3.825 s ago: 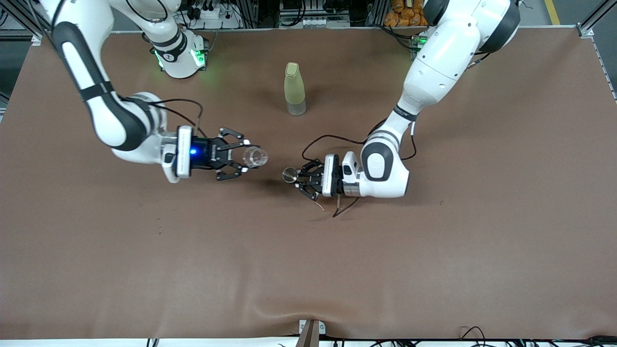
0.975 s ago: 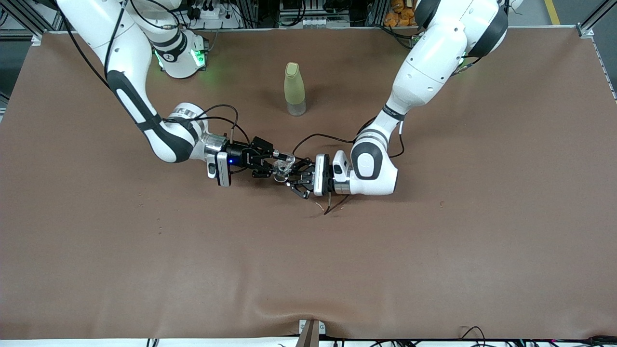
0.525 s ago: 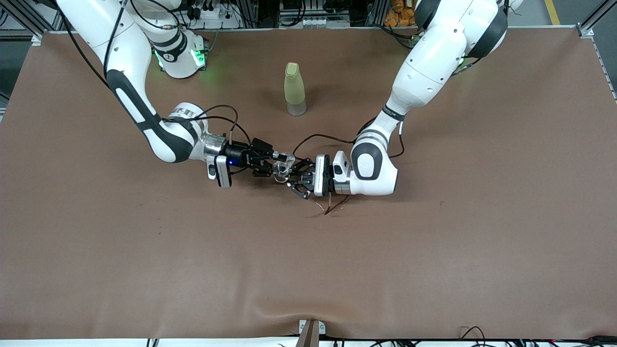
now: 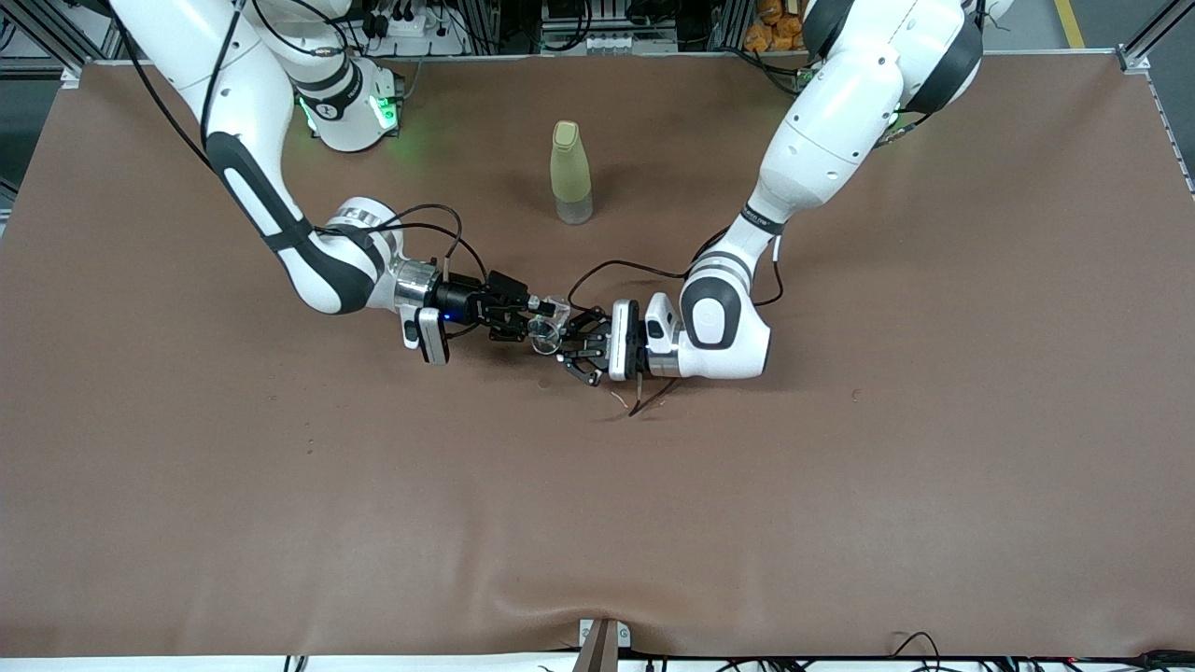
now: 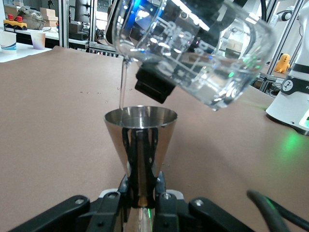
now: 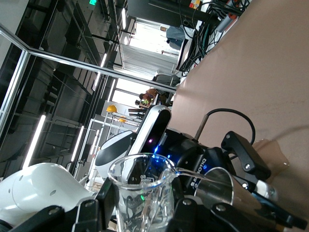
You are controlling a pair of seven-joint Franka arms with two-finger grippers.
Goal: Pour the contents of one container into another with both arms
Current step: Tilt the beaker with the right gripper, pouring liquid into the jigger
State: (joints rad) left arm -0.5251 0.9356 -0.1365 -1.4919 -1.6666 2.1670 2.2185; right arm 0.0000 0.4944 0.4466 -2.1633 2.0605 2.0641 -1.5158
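Observation:
Over the middle of the table the two grippers meet. My right gripper (image 4: 530, 315) is shut on the tiny clear glass cup (image 4: 553, 314), which is tipped with its lip over the steel jigger (image 4: 543, 343). My left gripper (image 4: 571, 351) is shut on the jigger's narrow waist and holds it upright. In the left wrist view the tilted glass cup (image 5: 193, 53) hangs just above the jigger (image 5: 140, 140), and a thin clear stream (image 5: 121, 87) runs from its lip into the round mouth; the left gripper (image 5: 141, 195) shows below. The right wrist view has the glass cup (image 6: 142, 193) between the right gripper's (image 6: 142, 209) fingers, with the jigger (image 6: 227, 191) beside it.
A tall yellow-green bottle (image 4: 570, 173) stands upright farther from the front camera than the grippers. Loose black cables (image 4: 644, 397) trail on the brown table cover (image 4: 597, 523) under the left wrist. The arm bases (image 4: 350, 107) stand along the table's edge farthest from the front camera.
A few seconds ago the grippers hung apart; the right arm has since carried the glass cup to the jigger and tipped it. Over the last second almost nothing has moved.

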